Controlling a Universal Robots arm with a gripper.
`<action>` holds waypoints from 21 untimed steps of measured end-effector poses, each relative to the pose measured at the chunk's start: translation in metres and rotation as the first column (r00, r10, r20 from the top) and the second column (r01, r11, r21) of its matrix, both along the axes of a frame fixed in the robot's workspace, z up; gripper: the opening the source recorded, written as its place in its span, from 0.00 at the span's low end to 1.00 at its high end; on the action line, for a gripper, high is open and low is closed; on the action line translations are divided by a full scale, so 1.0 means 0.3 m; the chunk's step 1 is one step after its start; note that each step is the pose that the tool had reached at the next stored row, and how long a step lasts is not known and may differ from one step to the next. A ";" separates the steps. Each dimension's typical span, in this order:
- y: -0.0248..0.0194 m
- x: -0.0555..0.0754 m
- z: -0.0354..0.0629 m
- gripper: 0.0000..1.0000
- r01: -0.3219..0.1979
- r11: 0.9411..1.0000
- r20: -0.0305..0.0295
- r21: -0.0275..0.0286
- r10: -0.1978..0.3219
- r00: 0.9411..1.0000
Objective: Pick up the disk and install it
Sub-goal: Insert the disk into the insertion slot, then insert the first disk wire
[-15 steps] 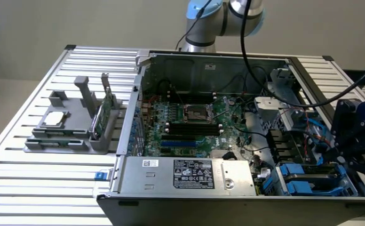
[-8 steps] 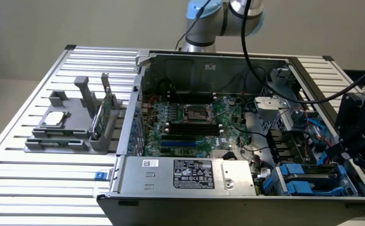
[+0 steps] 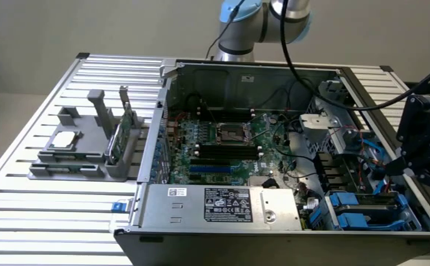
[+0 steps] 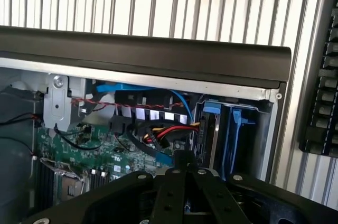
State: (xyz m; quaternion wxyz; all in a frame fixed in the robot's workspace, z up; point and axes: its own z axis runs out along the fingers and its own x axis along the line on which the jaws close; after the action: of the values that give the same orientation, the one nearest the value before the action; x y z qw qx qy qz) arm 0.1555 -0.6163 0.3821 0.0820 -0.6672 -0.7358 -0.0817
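Disk [image 3: 363, 213] sits in its blue bay at the computer case's [image 3: 200, 244] corner; my hand [image 4: 185, 174] hovers closed, empty; I'd align squarely above the bay.

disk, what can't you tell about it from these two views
- Wrist view: the shut gripper has its own black body hiding whatever lies under it.
- Wrist view: the blue-railed drive bay is in shadow, so whether a disk sits inside is unclear.
- Exterior view: the arm is cut off at the exterior view's right edge.
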 end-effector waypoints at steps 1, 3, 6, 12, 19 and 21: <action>0.000 -0.005 0.005 0.11 0.000 1.000 0.000 0.005 0.000 1.000; 0.000 -0.017 0.014 0.11 0.001 1.000 0.000 0.013 -0.001 1.000; 0.000 -0.047 0.017 0.11 0.001 1.000 0.000 0.014 -0.001 1.000; 0.000 -0.106 0.017 0.11 0.001 1.000 0.000 0.014 -0.001 1.000; 0.000 -0.106 0.017 0.11 0.001 1.000 0.000 0.014 -0.001 1.000; 0.000 -0.106 0.017 0.11 0.001 1.000 0.000 0.014 -0.001 1.000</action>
State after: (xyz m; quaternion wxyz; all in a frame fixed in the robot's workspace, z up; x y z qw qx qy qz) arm 0.1238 -0.6164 0.3872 0.0869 -0.6668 -0.7350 -0.0869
